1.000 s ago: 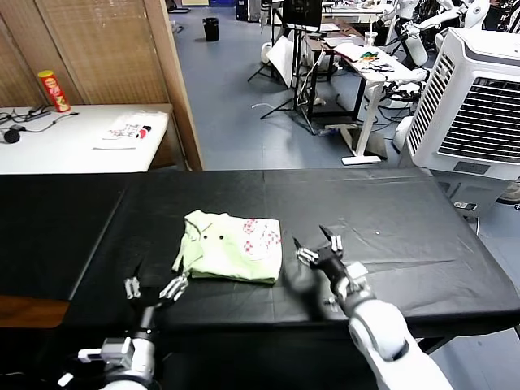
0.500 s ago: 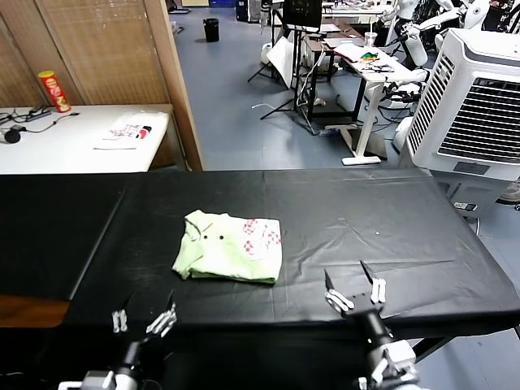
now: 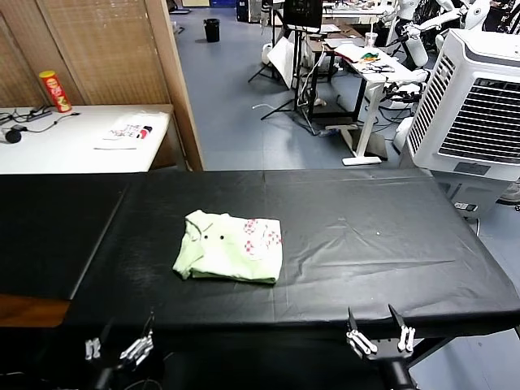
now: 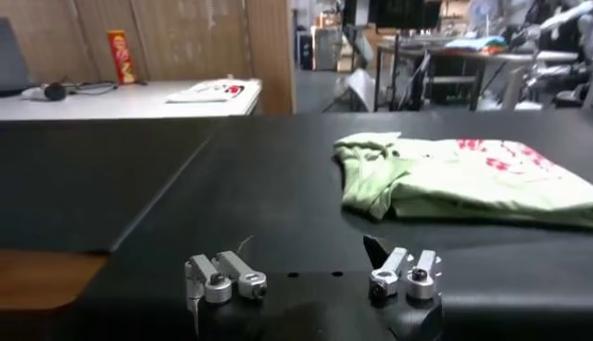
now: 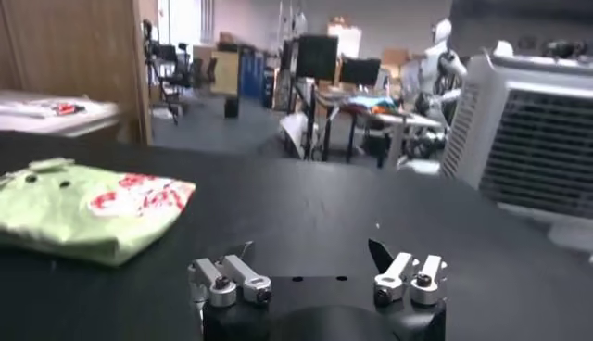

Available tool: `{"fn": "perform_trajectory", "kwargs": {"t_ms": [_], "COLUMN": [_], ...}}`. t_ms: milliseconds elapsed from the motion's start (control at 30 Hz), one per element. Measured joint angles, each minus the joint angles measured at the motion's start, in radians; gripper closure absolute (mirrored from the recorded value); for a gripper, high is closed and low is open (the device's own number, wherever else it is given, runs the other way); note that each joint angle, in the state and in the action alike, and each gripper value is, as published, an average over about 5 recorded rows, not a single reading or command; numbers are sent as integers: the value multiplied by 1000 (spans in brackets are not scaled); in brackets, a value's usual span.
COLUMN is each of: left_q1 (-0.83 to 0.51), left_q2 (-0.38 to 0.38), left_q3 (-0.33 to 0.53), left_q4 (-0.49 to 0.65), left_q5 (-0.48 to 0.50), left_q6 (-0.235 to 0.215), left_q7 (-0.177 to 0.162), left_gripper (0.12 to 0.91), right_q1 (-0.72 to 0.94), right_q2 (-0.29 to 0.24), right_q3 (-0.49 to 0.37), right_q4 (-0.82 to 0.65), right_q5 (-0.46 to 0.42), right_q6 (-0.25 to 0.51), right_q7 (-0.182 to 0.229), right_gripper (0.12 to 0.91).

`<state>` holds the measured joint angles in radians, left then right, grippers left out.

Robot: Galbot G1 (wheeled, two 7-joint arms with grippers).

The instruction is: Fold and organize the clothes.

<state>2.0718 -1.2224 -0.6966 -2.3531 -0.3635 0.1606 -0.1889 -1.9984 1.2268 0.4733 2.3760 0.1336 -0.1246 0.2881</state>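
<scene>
The left gripper [image 3: 118, 349] hangs at the near edge of the table [image 3: 390, 236], its fingers spread wide and holding nothing. The right gripper [image 3: 380, 337] sits at the same edge on the other side, likewise spread wide and empty. Both are well apart from the shirt [image 3: 230, 246], which lies folded into a compact, roughly rectangular bundle near the table's middle, collar, dark buttons and red-and-white patch facing up. Its near edge seems slightly rumpled.

- One folded green shirt [image 3: 230, 247] on the black table [image 3: 366, 236].
- Two grippers: left gripper [image 3: 118, 349], right gripper [image 3: 379, 335], at the near edge.
- One red can [image 3: 54, 90].
</scene>
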Motion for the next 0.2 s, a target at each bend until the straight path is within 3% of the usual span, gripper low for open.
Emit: {"fn": "perform_trajectory", "kwargs": {"t_ms": [200], "left_q1": [-5], "left_q2": [5], "left_q3": [7], "left_q4": [-16], "left_q5": [3], "left_q6": [18], "left_q7": [2], "left_gripper": [232], "right_q1": [-19], "right_q2": [2], "right_q3": [1], "right_q4": [5], "right_q5": [0], "right_q6": [0], "right_q7": [-1], "right_gripper": [227]}}
